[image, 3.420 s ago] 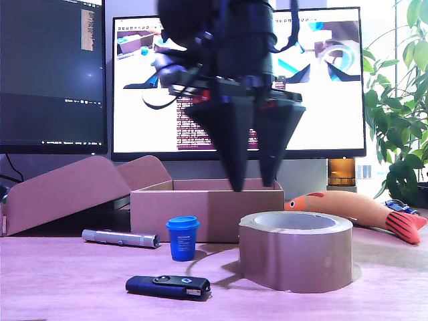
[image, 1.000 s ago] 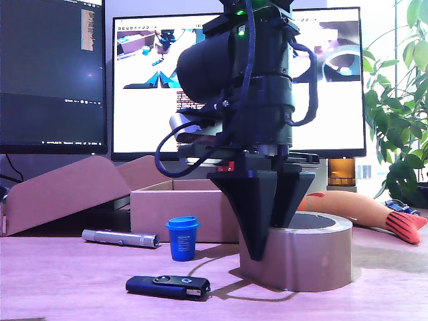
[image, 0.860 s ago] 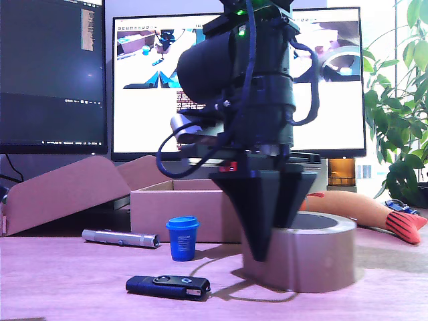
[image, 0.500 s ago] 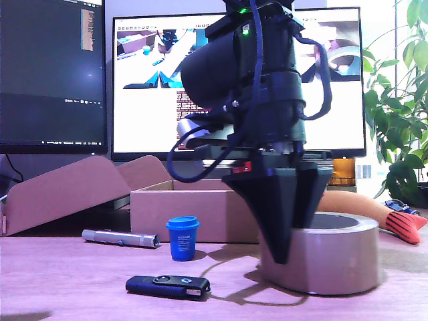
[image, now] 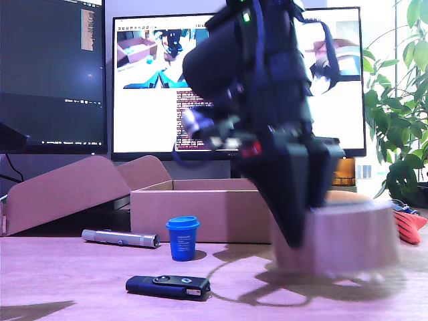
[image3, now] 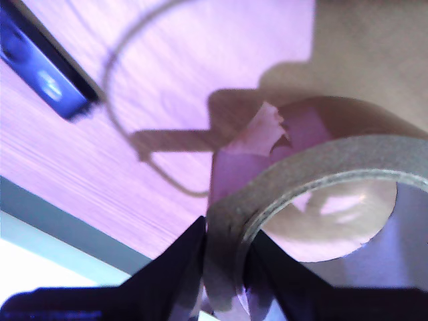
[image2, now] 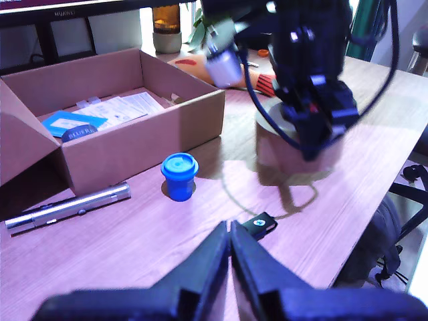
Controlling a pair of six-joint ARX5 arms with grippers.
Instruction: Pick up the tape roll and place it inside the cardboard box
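Observation:
The tan tape roll (image: 351, 234) is blurred and hangs just above the table at the exterior view's right, its shadow beneath it. My second gripper (image: 301, 224) is shut on the roll's wall, one finger inside the hollow and one outside (image3: 224, 247). The second wrist view shows the tape roll (image3: 321, 167) from close up, with a torn tape end sticking out. The cardboard box (image: 200, 214) stands open behind the blue cup, with papers inside it (image2: 140, 127). My first gripper (image2: 231, 231) is shut and empty, above the table's near part. The tape roll (image2: 287, 150) sits beyond it.
A blue cup (image: 182, 237) stands in front of the box. A black USB device (image: 167, 286) lies near the front edge and a silver flashlight (image: 120, 237) to the exterior view's left. A slanted cardboard flap (image: 67, 190), a fish toy (image: 409, 226), a plant (image: 401, 100) and monitors stand behind.
My second gripper came down over the roll, shut on its wall, then carried it toward the exterior view's right and raised it slightly off the table.

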